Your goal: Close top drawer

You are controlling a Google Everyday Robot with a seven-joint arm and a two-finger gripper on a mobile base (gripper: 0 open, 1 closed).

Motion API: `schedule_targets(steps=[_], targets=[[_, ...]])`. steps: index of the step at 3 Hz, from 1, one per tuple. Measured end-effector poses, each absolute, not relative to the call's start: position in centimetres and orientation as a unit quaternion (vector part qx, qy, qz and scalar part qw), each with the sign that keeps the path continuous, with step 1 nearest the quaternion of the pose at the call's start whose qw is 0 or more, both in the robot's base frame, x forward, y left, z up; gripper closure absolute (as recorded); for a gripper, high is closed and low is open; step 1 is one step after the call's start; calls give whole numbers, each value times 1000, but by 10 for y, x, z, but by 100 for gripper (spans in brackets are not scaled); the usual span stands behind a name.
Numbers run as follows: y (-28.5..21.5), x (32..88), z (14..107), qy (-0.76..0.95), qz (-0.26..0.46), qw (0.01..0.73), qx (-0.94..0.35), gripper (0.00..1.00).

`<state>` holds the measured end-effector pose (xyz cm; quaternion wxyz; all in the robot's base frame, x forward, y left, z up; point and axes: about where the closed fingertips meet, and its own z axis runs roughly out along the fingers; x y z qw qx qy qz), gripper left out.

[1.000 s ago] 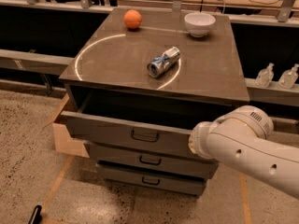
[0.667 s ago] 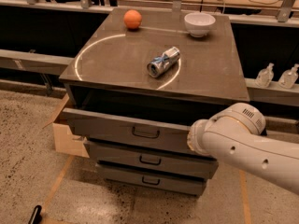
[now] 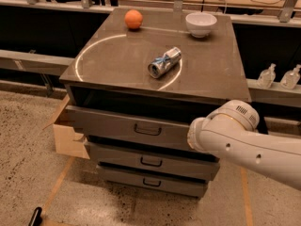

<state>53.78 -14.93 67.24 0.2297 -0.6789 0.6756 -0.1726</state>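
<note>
The top drawer (image 3: 108,120) of the grey cabinet (image 3: 207,79) stands partly pulled out, with a dark gap above its tall front panel. Its small black loop handle (image 3: 147,130) sits at the middle of the panel. My white arm (image 3: 230,135) reaches in from the lower right, and its rounded end lies against the right part of the drawer front. My gripper is hidden behind this arm, so no part of it shows.
An orange ball (image 3: 134,19), a white bowl (image 3: 201,23) and a lying can (image 3: 164,62) sit on the cabinet top. Two shorter drawers (image 3: 141,160) lie below. A cardboard box (image 3: 66,138) stands left of the cabinet. Two bottles (image 3: 267,75) stand on a ledge at right.
My arm has shifted slightly left and toward the cabinet. The drawer's gap looks a little narrower than before.
</note>
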Motion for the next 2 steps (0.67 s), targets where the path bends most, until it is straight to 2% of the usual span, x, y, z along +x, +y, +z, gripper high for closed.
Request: schedule_targets(steps=[2], targets=[[-159, 552, 670, 674, -179, 214, -684, 100]])
